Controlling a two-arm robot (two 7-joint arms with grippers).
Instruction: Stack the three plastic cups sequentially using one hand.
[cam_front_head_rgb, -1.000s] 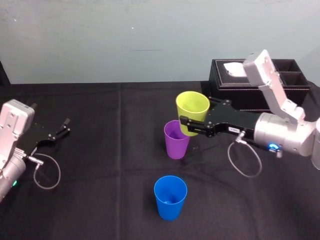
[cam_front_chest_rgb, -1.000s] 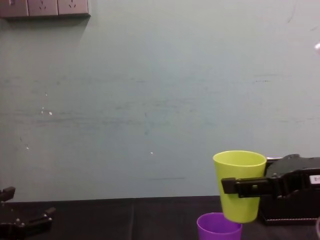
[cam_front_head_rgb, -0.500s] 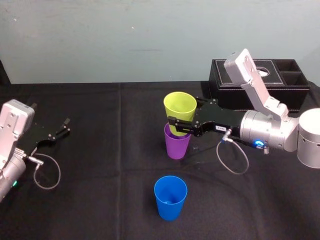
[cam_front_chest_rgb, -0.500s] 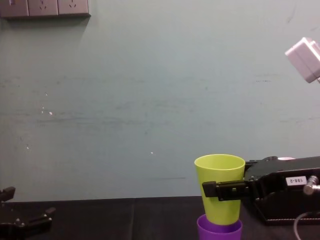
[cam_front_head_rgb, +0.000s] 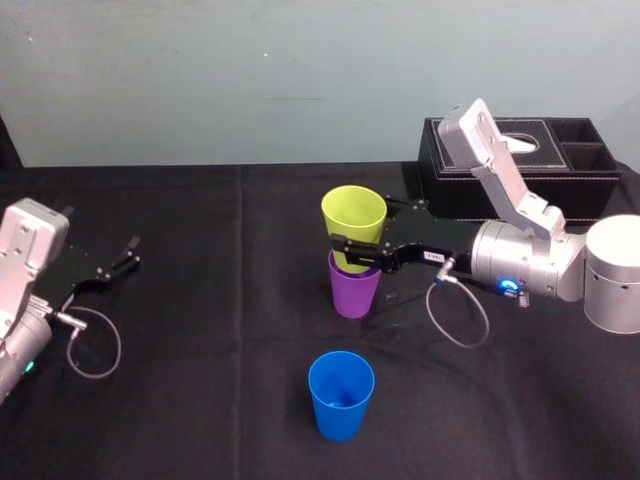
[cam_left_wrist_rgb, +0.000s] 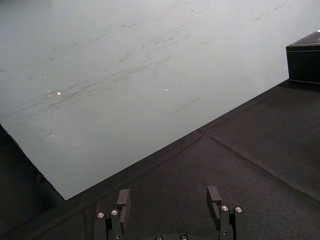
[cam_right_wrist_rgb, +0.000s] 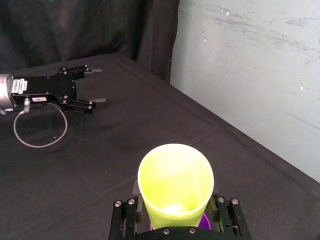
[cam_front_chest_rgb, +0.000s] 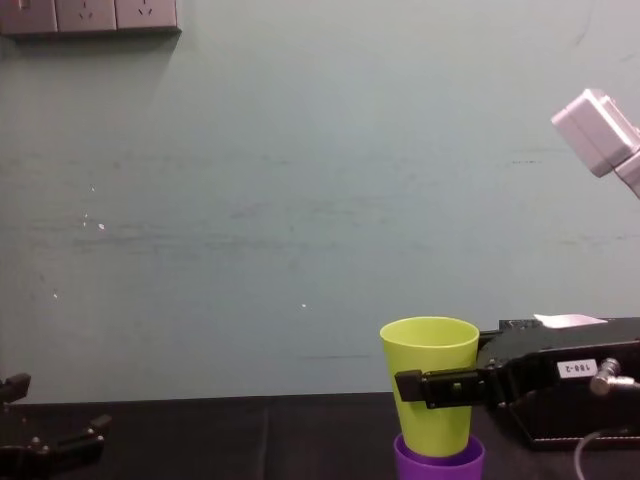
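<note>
Right gripper (cam_front_head_rgb: 352, 252), reaching in beyond the blue tapered plastic cup (cam_front_head_rgb: 341, 395) that stands alone nearest the robot, is clamped on the yellow-green plastic tumbler (cam_front_head_rgb: 354, 215), whose base dips into the purple plastic tumbler (cam_front_head_rgb: 354, 290). Let go off-centre, I reckon it could catch the rim and tip both light cups. Left gripper (cam_front_head_rgb: 125, 255) hangs splayed over the black cloth (cam_front_head_rgb: 200, 350). Behind are a black leather-look tissue box (cam_front_head_rgb: 520, 165) and a scuffed pale teal wall (cam_front_head_rgb: 250, 70).
</note>
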